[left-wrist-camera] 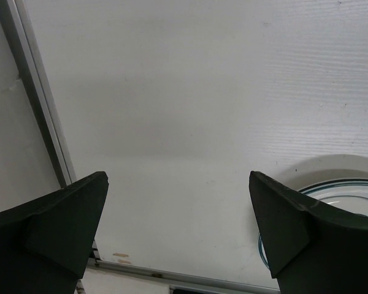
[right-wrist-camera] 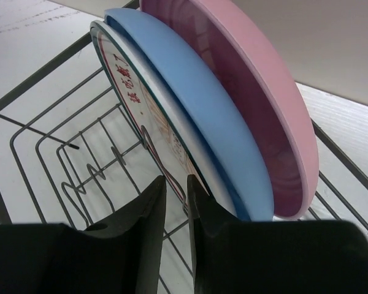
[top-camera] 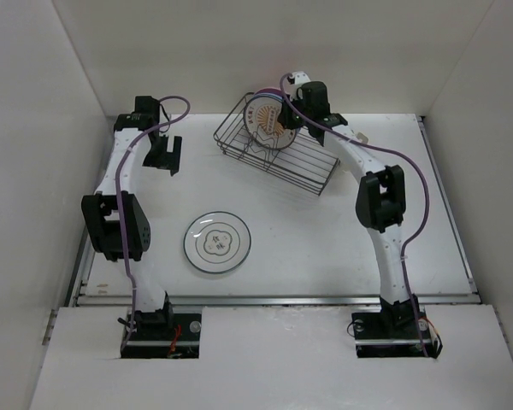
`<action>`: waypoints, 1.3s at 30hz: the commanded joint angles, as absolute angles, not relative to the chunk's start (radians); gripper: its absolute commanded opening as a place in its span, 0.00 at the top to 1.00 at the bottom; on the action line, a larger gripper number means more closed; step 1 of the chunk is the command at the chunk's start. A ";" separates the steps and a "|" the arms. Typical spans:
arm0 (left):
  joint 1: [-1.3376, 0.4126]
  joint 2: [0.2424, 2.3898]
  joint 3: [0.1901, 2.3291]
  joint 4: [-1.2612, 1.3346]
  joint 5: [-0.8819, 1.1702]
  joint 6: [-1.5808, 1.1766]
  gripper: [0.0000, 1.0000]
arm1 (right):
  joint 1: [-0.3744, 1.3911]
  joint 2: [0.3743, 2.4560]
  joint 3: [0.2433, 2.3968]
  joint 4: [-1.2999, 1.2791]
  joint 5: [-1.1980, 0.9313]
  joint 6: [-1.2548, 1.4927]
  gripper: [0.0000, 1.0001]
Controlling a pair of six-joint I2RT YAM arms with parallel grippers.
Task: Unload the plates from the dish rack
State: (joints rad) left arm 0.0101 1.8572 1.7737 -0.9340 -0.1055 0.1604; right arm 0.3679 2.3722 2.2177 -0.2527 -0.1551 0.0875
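The black wire dish rack stands at the back centre of the table. Three plates stand on edge at its left end: an orange-sunburst white plate, a blue plate and a pink plate. No grey-rimmed plate can be made out. My right gripper reaches into the rack, and its fingertips are closed to a narrow gap on the sunburst plate's rim. A teal-rimmed white plate lies flat on the table and also shows in the left wrist view. My left gripper hangs open and empty above the table.
White walls close in the table at the back and both sides. A metal rail runs along the table's left edge. The rack's empty wavy dividers lie in front of the plates.
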 commanded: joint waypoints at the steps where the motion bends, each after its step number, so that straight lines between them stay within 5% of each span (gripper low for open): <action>1: 0.014 1.852 1.824 -0.957 -0.107 0.172 0.01 | 0.365 2.365 2.255 -0.204 -0.129 0.095 0.74; 2: 0.014 1.861 1.824 -0.957 -0.107 0.172 0.01 | 0.365 2.365 2.244 -0.204 -0.129 0.086 0.74; 6: 0.014 1.861 1.824 -0.957 -0.107 0.163 0.01 | 0.365 2.352 2.211 -0.213 -0.120 0.086 1.00; 8: 0.014 1.861 1.824 -0.957 -0.107 0.163 0.01 | 0.365 2.324 2.201 -0.213 -0.120 0.063 1.00; 12: 0.014 1.852 1.812 -0.957 -0.107 0.163 0.01 | 0.365 2.251 2.192 -0.235 -0.141 0.040 0.65; 19: 0.014 1.842 1.782 -0.948 -0.107 0.144 0.01 | 0.331 2.180 2.123 -0.251 -0.260 0.075 0.48; 39: 0.014 1.882 1.793 -0.994 -0.107 0.126 0.01 | 0.279 2.325 2.157 -0.287 -0.453 0.172 0.57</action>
State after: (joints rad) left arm 0.0105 1.8812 1.7733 -0.9558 -0.1059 0.1364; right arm 0.2752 2.2810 2.1311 -0.3111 -0.4332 0.1566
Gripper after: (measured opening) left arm 0.989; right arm 0.435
